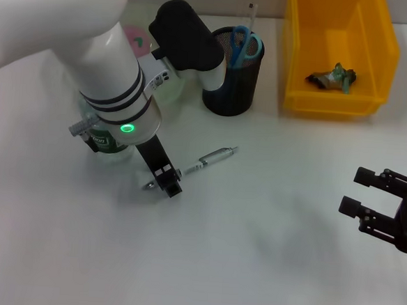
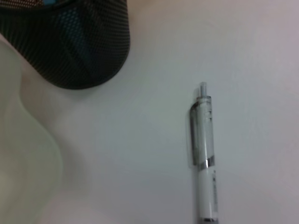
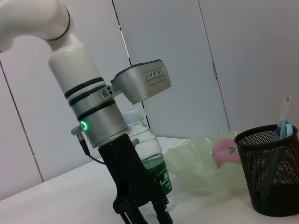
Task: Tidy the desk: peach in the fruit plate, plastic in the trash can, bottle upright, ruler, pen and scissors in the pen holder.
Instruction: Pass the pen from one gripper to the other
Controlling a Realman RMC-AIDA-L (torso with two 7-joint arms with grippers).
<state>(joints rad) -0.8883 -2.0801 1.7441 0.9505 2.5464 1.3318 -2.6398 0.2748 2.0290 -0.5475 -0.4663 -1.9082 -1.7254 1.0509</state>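
Slim clear-barrelled pen [image 1: 210, 159] flat beside left hand [image 1: 168, 184].

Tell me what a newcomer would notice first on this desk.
The white left arm reaching down, its left gripper low over the desk at one end of the silver pen lying in front of the black mesh pen holder. Next, the bright yellow bin at the far right with crumpled plastic inside.
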